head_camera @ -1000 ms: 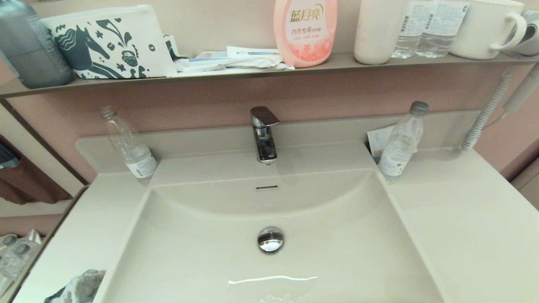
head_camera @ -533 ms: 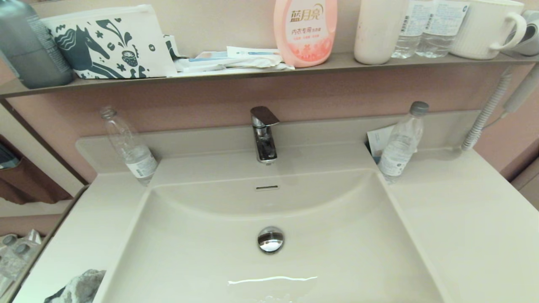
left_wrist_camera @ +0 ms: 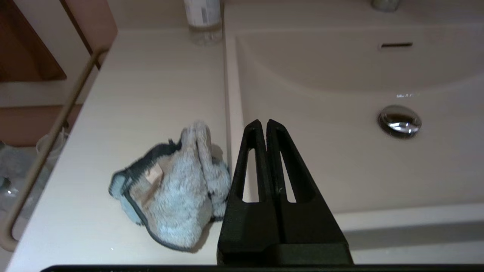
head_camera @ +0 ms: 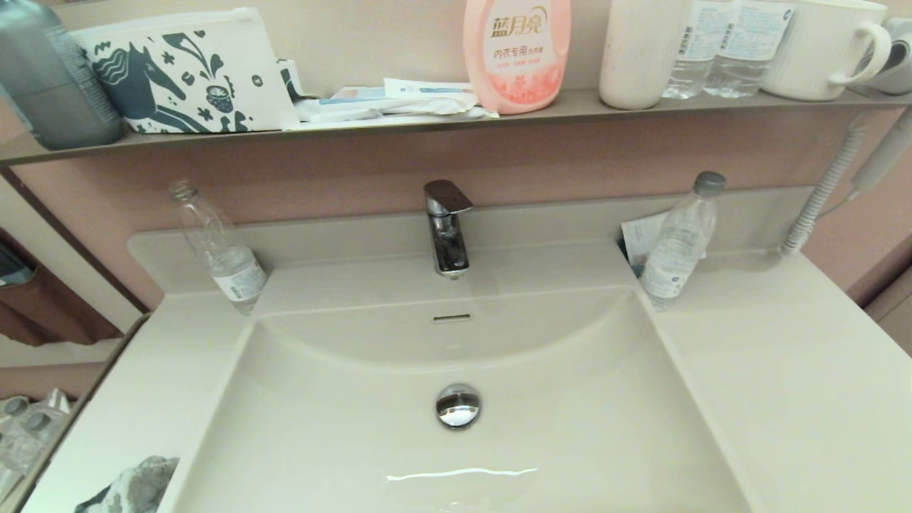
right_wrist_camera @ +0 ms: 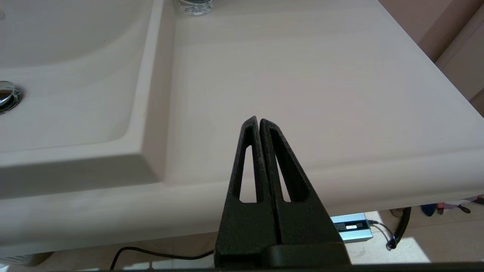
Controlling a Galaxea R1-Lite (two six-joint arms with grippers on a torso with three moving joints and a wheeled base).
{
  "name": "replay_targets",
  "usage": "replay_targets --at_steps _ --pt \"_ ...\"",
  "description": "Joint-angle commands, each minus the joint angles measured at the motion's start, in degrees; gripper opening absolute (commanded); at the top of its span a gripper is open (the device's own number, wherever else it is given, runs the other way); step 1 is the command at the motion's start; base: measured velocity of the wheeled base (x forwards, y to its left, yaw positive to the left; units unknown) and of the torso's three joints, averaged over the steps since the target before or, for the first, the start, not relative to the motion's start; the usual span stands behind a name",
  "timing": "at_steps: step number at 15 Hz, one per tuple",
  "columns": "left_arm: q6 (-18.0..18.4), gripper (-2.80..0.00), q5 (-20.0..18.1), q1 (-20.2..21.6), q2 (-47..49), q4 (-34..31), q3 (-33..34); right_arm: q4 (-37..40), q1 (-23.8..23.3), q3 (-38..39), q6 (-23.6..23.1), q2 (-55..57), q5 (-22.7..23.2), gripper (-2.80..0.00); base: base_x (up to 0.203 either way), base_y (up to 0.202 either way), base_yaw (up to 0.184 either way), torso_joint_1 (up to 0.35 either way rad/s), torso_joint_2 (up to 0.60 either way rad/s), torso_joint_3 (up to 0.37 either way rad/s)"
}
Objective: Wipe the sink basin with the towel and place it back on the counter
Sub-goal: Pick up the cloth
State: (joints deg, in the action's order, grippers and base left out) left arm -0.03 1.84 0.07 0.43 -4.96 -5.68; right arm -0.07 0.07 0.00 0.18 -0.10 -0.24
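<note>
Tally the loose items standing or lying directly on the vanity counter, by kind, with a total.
Clear plastic bottles: 2, left bottle and right bottle
Towel: 1
Paper card behind the right bottle: 1
Total: 4

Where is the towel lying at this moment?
The towel lies crumpled on the counter, on the robot's left of the sink basin, beside its rim and near the shut left gripper.
</note>
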Motion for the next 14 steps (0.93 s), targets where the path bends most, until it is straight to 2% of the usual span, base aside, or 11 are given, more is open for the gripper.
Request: replay_targets --at_steps 1,3,4,7,9,11,13,14 --pt "0.1 -2.80 0.1 0.0 4.4 -0.3 -6.7 0.0 0.0 0.0 0.0 0.1 0.0 -2.80 0.000 0.000 0.000 0.000 0.00 0.000" --pt "0.2 -2.80 1.7 0.0 14.6 -1.3 -14.3 0.0 0.0 0.0 0.0 0.1 0.0 -2.80 0.000 0.000 0.000 0.000 0.00 0.000" --pt "0.2 -2.80 3.8 0.0 19.6 -2.5 -17.1 0.0 0.0 0.0 0.0 0.1 0.0 -2.80 0.000 0.000 0.000 0.000 0.00 0.000" --pt "0.0 -2.80 10.5 0.2 32.3 -7.9 -20.9 0.0 0.0 0.0 0.0 0.1 0.0 -2.80 0.000 0.000 0.000 0.000 0.00 0.000" --pt "-0.6 -2.80 13.4 1.6 39.8 -13.2 -23.1 0.0 0.0 0.0 0.0 0.1 0.0 -2.80 0.000 0.000 0.000 0.000 0.00 0.000" --pt "-1.0 -2.80 13.0 7.4 48.8 -20.0 -27.2 0.0 0.0 0.0 0.0 0.1 0.0 -2.80 0.000 0.000 0.000 0.000 0.00 0.000" --pt "-0.9 -2.80 8.3 15.7 56.5 -28.1 -33.7 0.0 0.0 0.0 0.0 0.1 0.0 -2.80 0.000 0.000 0.000 0.000 0.00 0.000" --pt "-0.9 -2.80 5.5 18.0 60.0 -31.1 -36.2 0.0 0.0 0.0 0.0 0.1 0.0 -2.80 0.000 0.000 0.000 0.000 0.00 0.000"
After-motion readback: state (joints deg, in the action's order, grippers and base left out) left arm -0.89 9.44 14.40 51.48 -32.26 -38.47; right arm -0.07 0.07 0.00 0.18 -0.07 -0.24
